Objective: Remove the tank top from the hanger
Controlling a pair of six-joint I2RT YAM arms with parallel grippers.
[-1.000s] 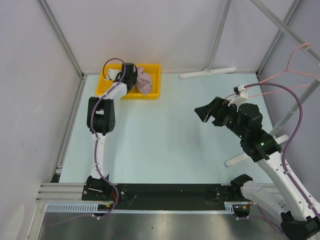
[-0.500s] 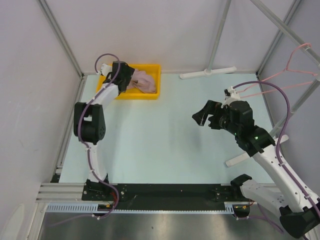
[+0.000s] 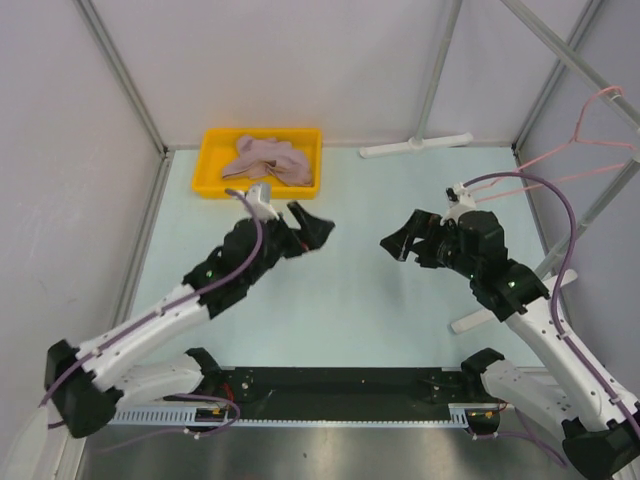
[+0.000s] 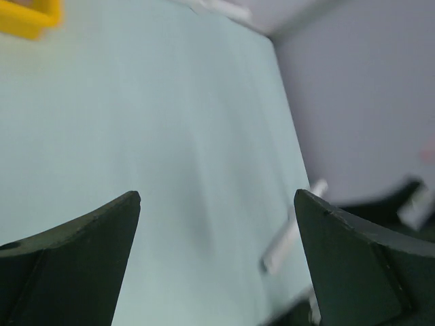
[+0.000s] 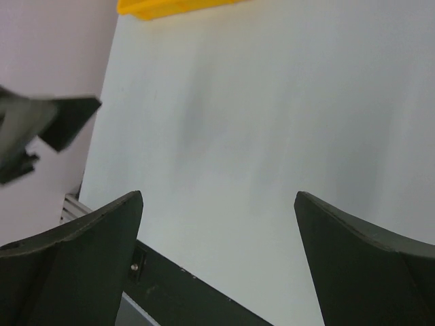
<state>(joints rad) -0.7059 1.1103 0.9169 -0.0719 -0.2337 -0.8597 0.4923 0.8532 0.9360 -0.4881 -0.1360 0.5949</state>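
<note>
A lab test cell: plain white panels, grey metal frame poles [image 3: 118, 73], arms bolted to a pale table [image 3: 350, 300].

The right gripper [image 5: 217, 195] holds its 2 dark jaws spread wide, with nothing between them, only the pale green bench [image 5: 272, 102] beyond. The edge of a yellow bin [image 5: 173, 7] shows at the top. At the left, a dark angular shape [image 5: 64, 121] is blurred against the pinkish wall [image 5: 54, 47]. A black rail [image 5: 197, 302] crosses the bottom.

Mauve tank top [image 3: 265, 158] crumpled in yellow bin [image 3: 215, 186], pink wire hanger [image 3: 577, 138] hanging far right
</note>
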